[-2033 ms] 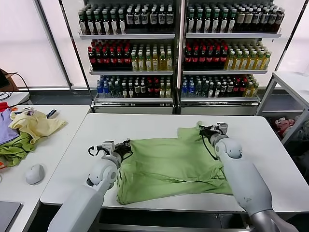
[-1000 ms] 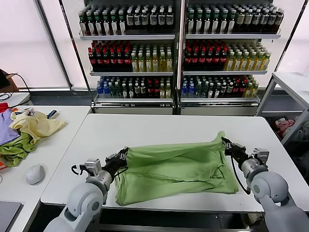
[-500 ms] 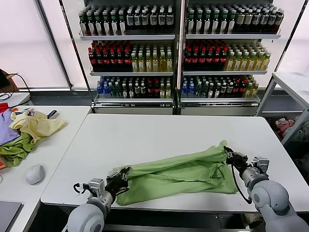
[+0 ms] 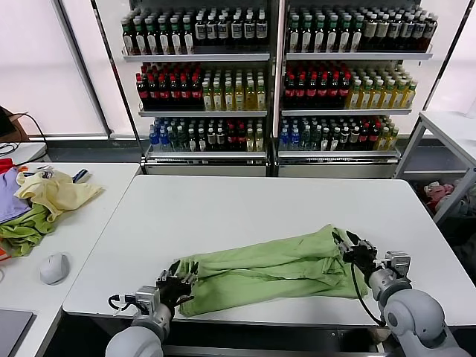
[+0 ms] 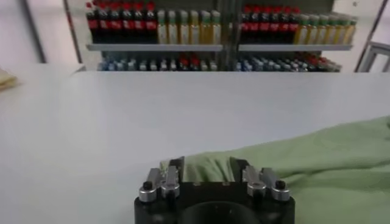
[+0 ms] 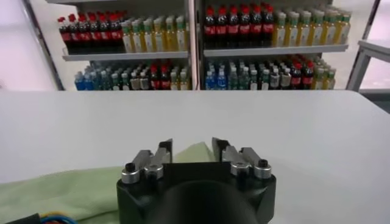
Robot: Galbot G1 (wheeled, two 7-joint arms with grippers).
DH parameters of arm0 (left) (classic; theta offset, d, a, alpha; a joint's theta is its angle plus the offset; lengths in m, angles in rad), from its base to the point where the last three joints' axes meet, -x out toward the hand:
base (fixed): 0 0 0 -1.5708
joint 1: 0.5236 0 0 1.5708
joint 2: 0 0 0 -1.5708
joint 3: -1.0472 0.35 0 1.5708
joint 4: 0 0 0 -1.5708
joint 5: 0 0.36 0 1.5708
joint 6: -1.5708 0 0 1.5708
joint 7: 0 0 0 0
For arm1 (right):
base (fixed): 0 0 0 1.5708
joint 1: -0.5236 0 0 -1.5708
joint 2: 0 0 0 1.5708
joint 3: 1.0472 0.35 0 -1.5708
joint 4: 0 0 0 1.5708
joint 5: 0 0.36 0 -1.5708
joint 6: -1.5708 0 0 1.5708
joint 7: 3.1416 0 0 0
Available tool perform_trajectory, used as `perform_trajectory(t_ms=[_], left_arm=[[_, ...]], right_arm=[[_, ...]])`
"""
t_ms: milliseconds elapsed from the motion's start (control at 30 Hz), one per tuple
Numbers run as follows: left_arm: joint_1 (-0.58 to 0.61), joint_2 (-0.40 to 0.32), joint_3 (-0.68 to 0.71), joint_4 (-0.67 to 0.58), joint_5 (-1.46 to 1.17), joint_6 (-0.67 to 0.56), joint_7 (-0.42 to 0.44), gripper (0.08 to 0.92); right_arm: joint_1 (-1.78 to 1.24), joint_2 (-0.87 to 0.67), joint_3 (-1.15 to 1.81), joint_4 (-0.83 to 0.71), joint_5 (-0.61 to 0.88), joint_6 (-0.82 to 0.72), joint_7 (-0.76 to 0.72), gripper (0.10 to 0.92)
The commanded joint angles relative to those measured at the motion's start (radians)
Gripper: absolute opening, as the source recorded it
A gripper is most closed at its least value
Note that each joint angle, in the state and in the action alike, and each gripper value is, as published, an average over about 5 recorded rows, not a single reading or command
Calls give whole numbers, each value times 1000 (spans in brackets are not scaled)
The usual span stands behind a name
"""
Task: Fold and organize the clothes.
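The clothes, one light green shirt [image 4: 275,268], lie folded into a long band along the front of the white table [image 4: 223,204]. My left gripper [image 4: 178,281] is at the band's left end, low by the table's front edge. Its jaws stand open, with a fold of the shirt [image 5: 317,164] lying loose between them at the left gripper [image 5: 206,164]. My right gripper [image 4: 348,249] is at the band's right end, also open. A tip of the green shirt [image 6: 73,189] lies between the spread fingers of the right gripper [image 6: 191,147].
A heap of pale yellow, purple and darker green garments [image 4: 41,201] lies on the side table at left, with a grey mouse [image 4: 53,268] nearer the front. Bottle shelves [image 4: 275,74] stand behind the table. Another table [image 4: 454,126] is at the right.
Both grippers drew the shirt's far edge toward the front, folding it into a narrow band. Their jaws, shut on the fabric before, have now opened.
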Motion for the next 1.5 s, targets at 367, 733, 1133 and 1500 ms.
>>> perform_trajectory(t_ms=[367, 733, 1133, 1500], left_arm=[[38, -179, 34, 102, 103, -24, -137, 821], [35, -167, 26, 108, 75, -31, -118, 648], [-55, -35, -107, 114, -39, -35, -72, 301], [-155, 264, -308, 174, -237, -21, 16, 149]], right_arm=[[-56, 5, 5, 108, -39, 7, 2, 821], [-36, 7, 6, 96, -35, 11, 6, 823], [-6, 5, 4, 77, -24, 25, 20, 823], [21, 5, -2, 55, -22, 33, 23, 823]])
